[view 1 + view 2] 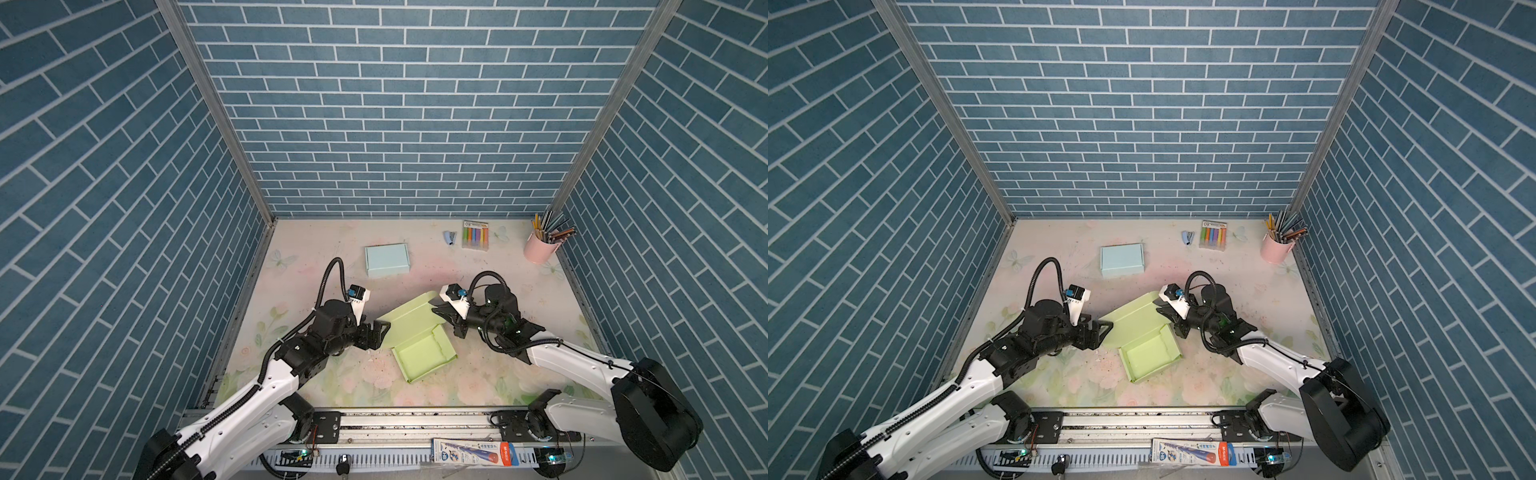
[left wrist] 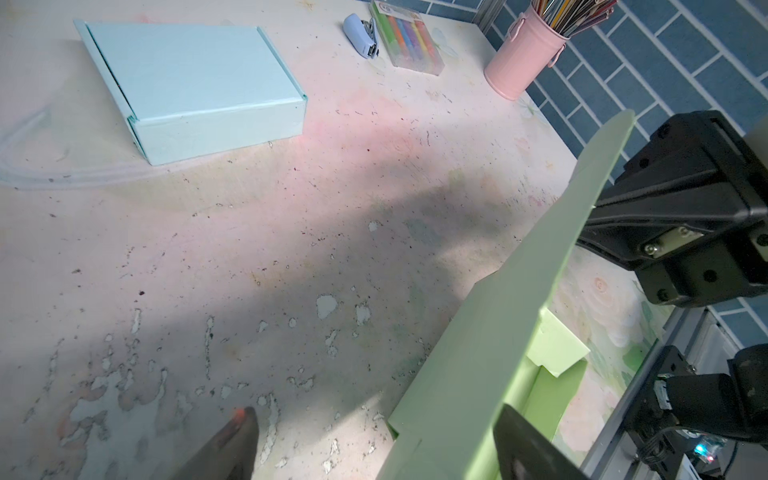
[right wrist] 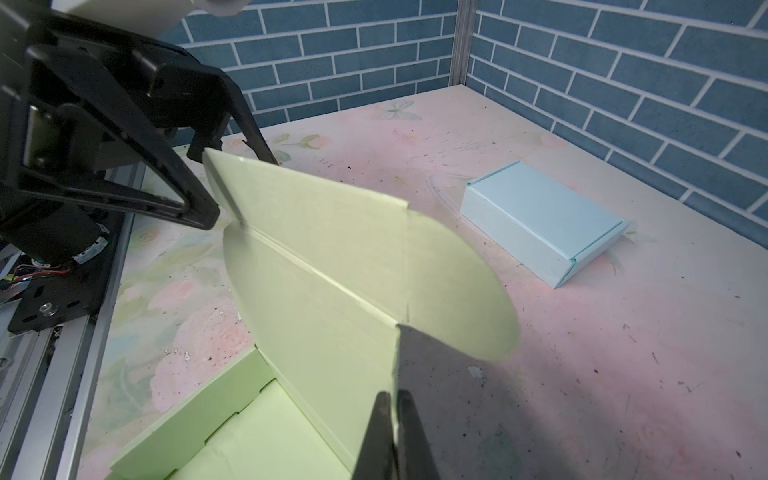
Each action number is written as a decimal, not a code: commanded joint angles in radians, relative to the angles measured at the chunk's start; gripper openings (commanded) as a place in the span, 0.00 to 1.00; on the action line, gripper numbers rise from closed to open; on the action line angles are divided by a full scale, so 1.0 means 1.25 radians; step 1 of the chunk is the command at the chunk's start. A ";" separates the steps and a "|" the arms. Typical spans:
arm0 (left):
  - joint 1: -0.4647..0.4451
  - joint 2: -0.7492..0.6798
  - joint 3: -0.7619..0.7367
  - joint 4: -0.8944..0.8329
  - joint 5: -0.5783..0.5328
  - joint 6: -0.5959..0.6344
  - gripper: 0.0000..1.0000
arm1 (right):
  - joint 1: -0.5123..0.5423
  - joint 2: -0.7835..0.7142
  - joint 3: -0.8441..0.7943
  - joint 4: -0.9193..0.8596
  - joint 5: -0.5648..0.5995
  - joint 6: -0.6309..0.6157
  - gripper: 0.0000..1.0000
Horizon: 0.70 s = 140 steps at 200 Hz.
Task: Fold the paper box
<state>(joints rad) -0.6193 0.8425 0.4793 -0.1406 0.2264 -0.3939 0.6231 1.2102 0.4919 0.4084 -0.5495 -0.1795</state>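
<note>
Right gripper (image 3: 392, 409): pinched shut on raised lid edge of green paper box (image 1: 422, 353), which sits mid-table between the arms. Left gripper (image 1: 380, 334): jaws spread wide, lid's opposite corner between them. Blue box (image 1: 386, 259): closed, further back. Pencil pack (image 1: 473, 452), front rail: print too small to read.

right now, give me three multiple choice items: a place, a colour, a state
1. Where is the pink cup? A near left corner B far right corner C table centre
2. What colour is the closed box? A red B yellow C light blue
3. The green box has its lid: A raised B shut flat C torn off
B: it stands in the far right corner. C: top and sides are pale blue. A: the lid slants up off the open base.
</note>
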 commanded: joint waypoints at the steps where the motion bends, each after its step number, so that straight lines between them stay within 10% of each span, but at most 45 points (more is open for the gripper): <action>1: 0.003 0.015 -0.017 0.070 0.013 -0.024 0.89 | -0.002 0.007 -0.008 0.026 0.016 0.008 0.04; 72: -0.077 0.048 -0.061 0.100 -0.045 -0.045 0.77 | -0.001 0.009 -0.013 0.037 0.036 0.018 0.03; 140: -0.088 0.053 -0.054 0.088 -0.073 -0.041 0.31 | -0.001 0.009 -0.013 0.034 0.063 0.020 0.02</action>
<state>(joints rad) -0.7227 0.9077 0.4103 -0.0368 0.1650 -0.4412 0.6231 1.2137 0.4866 0.4332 -0.4988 -0.1608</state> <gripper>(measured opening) 0.383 0.051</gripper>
